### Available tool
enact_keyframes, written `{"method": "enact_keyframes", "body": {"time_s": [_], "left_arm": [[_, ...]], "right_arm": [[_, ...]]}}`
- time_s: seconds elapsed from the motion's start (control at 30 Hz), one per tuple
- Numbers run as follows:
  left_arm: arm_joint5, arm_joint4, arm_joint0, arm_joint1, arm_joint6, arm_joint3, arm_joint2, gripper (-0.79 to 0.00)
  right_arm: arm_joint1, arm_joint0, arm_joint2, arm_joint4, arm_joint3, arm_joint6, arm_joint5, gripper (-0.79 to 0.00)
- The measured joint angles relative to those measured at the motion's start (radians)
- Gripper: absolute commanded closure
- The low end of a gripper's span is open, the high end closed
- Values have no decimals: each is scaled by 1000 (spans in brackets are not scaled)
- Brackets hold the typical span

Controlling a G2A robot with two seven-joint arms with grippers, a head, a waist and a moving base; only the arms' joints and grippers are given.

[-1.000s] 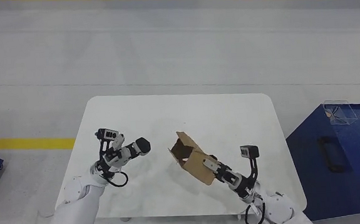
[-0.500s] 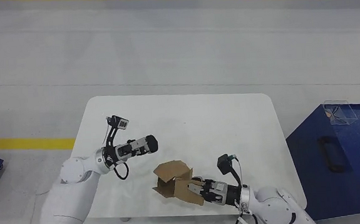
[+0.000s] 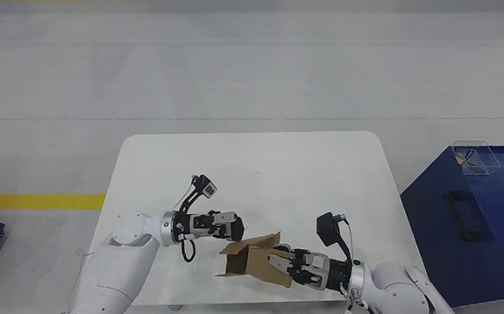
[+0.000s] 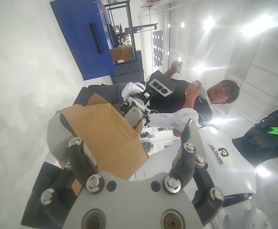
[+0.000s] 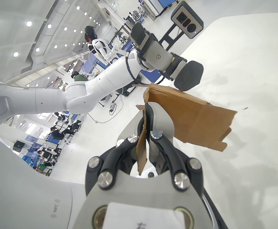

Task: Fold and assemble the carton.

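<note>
The right gripper (image 3: 284, 264) is clamping one brown wall of the carton (image 3: 249, 258) at the carton's near end. Its fingers (image 5: 152, 117) are pressing tight with the cardboard edge caught between them. The carton is being held tilted in the air and only partly opened. Its open mouth is pointing away from the right gripper toward the robot's left, and a loose flap is standing up along its far edge. Its underside is clear of the table below.

Just beyond the carton's far upper edge, the left gripper (image 3: 232, 224) is hovering with its fingers spread wide, gripping nothing. One black pad (image 5: 188, 74) is sitting right at the carton's upper flap, but contact cannot be made out. The opposite finger (image 4: 191, 134) is standing well clear of the carton's side.

The white table (image 3: 279, 164) is stretching out beyond the carton. A blue cabinet (image 3: 484, 211) is standing well apart from the carton on the robot's right, off the table.
</note>
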Motion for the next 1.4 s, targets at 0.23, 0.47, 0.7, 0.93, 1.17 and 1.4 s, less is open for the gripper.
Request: {"method": "enact_keyframes", "body": {"time_s": [0.23,0.47,0.7,0.93,1.17,1.4], "left_arm": [[-26,-11,10,0,26,-24,6,-785],[-25,-11,10,0,25,-23,6,-785],[-25,-11,10,0,25,-23,6,-785],[-20,22,15,4,54,-46,0,-785],[9,68,50,41,15,-134,-95,-785],[1,273,127,82,102,-279,-193,-785]], "right_arm": [[2,-10,4,16,4,-6,-8,0],[2,-10,4,16,4,-6,-8,0],[2,-10,4,16,4,-6,-8,0],[2,-10,9,9,5,-37,13,0],[10,-4,44,121,23,3,32,0],[13,9,62,168,41,-2,61,0]]}}
